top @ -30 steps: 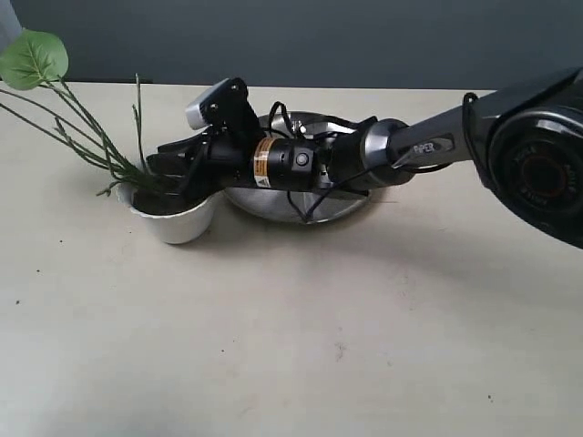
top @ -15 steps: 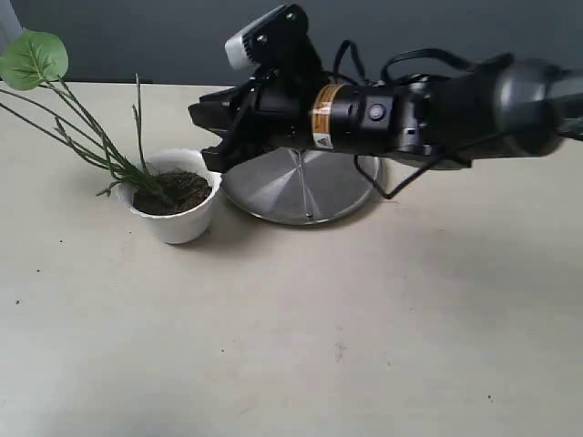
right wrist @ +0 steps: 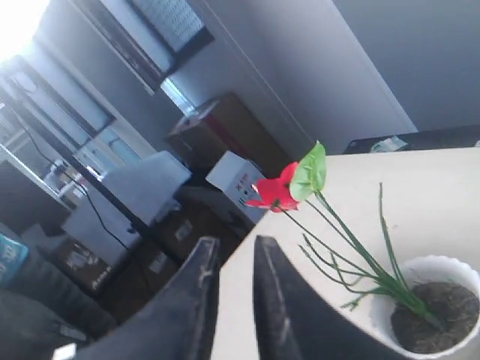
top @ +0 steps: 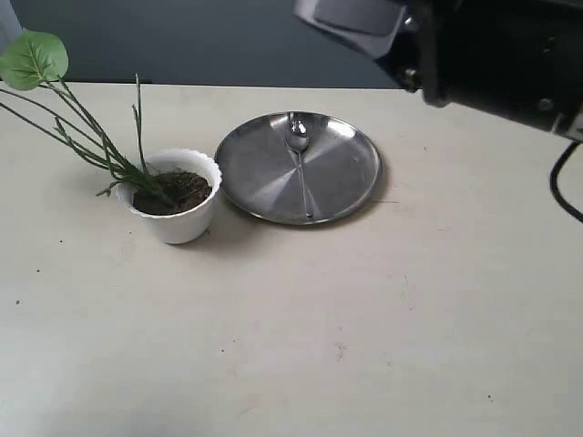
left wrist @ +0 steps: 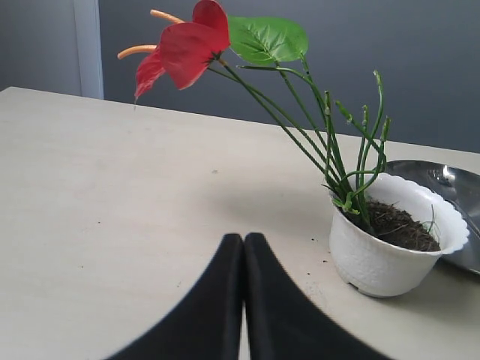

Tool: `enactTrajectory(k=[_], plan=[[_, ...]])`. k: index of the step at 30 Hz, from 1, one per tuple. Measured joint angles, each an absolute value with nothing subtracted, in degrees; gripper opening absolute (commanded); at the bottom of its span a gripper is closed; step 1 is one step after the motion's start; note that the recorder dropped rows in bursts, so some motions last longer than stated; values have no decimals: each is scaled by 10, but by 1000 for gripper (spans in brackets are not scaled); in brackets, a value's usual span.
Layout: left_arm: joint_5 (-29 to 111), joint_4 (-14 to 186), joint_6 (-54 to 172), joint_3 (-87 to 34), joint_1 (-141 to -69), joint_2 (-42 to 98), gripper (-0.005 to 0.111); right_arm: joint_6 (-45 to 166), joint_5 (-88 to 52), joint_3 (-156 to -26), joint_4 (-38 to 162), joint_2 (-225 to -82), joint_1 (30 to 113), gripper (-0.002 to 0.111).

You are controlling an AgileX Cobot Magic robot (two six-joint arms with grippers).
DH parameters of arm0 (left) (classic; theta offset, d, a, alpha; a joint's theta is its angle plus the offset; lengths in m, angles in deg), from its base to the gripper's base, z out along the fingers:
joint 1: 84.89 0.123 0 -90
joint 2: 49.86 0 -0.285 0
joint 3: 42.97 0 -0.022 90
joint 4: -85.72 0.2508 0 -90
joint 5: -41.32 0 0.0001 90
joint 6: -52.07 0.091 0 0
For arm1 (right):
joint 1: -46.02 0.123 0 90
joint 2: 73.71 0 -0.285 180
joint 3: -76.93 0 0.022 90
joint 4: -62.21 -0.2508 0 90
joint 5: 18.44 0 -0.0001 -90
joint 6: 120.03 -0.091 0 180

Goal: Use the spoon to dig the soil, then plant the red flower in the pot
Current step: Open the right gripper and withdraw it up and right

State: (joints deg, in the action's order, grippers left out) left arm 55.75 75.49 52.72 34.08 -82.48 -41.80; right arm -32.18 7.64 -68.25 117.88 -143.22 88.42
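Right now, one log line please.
flower: in pot | spoon: on plate | left fingers: shut | right fingers: empty

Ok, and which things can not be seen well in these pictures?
- Exterior view: the red petals of the flower, cut off by the left edge; only stems and a leaf show.
- Exterior view: the right gripper, cut off by the top edge.
- Right wrist view: the plate and the spoon, outside the frame.
- All views: how deep the stems sit, hidden by the soil.
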Motion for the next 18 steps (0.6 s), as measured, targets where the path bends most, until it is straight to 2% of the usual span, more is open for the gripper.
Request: enactTrajectory(k=[8, 12, 18], plan=[[558, 755, 527, 341, -825, -418, 0, -342, 59, -683, 1179, -1347, 884, 17], [558, 755, 527, 341, -825, -418, 0, -270, 18, -683, 1188, -1328, 884, 17], [558, 755, 527, 341, -825, -418, 0, -214, -31, -670, 1293, -1313, 870, 17]])
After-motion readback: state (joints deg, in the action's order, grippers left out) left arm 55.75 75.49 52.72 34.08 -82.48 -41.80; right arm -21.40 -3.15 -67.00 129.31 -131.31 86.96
